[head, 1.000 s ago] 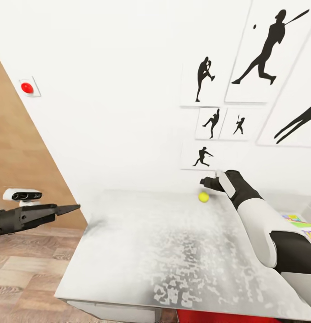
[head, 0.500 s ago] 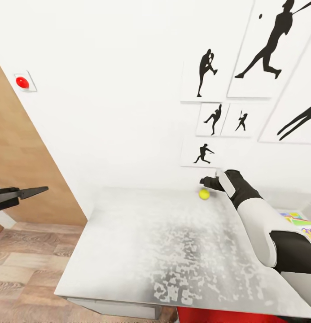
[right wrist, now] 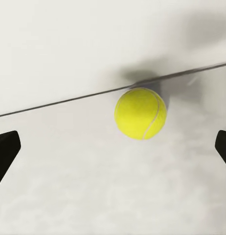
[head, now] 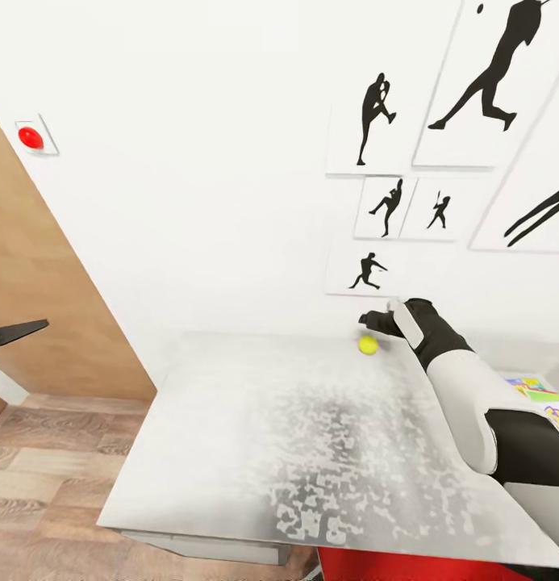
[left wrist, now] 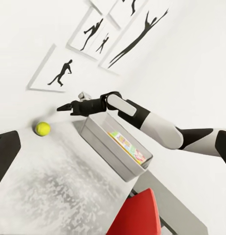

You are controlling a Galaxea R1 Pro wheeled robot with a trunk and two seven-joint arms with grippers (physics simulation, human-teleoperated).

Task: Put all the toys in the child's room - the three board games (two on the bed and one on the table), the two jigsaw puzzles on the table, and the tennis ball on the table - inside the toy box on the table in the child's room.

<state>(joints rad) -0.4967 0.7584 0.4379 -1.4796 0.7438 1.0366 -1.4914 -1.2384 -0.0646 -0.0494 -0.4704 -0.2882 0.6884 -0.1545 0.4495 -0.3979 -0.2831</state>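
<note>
The tennis ball (head: 368, 344) lies on the light-grey table (head: 255, 436) close to the white wall. My right gripper (head: 369, 321) hovers just above and behind it, open, and the ball (right wrist: 140, 113) sits ahead of the two spread fingertips (right wrist: 5, 152) without touching either. From the left wrist view the same ball (left wrist: 42, 128) is a short way from the right gripper (left wrist: 64, 107). The grey toy box (left wrist: 105, 147) stands behind that arm with colourful toys inside; its corner (head: 527, 365) appears at the head view's right edge. My left gripper (head: 21, 331) hangs open off the table's left side.
A red chair (left wrist: 137, 215) is tucked at the table's near edge. Black sports silhouette pictures (head: 473, 89) hang on the wall behind the ball. A red dot (head: 31, 137) is mounted on the wall at far left, above wood-plank floor (head: 45, 476).
My left gripper has drawn back to the left edge of the head view. The view itself shifted slightly. The right gripper and the ball have held their places.
</note>
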